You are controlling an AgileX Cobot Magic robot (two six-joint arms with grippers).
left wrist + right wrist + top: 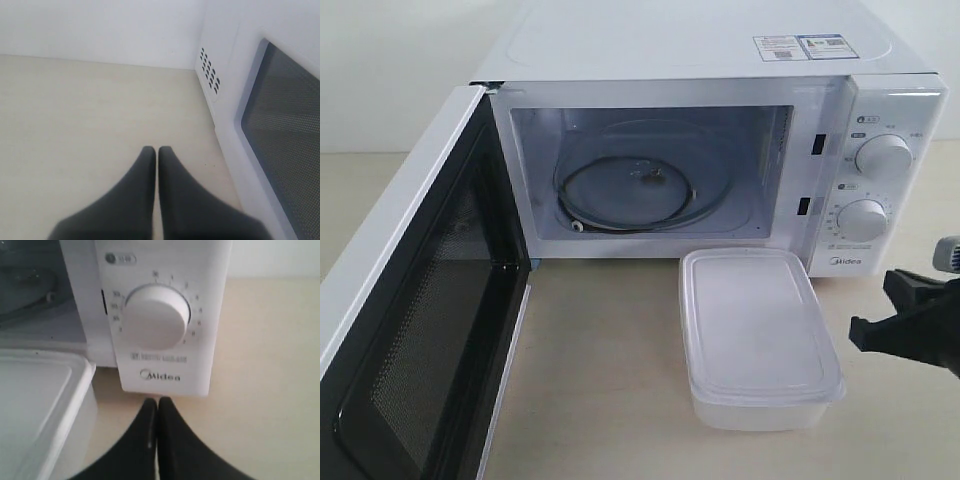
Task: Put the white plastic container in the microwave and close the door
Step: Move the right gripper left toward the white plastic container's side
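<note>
On my bench [610, 380] the microwave [720, 50] stands, its door [410, 330] swung wide at 9 o'clock. The white plastic container [755, 330] sits on the bench at the microwave's 5 o'clock. My left tool [156, 149] and right tool [158, 401] are pinched closed, empty.

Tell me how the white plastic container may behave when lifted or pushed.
The white plastic container looks thin and translucent, so it is probably light and may flex when squeezed. Low and wide on the smooth table, it would likely slide rather than tip. Its smooth lid may be slippery.
</note>
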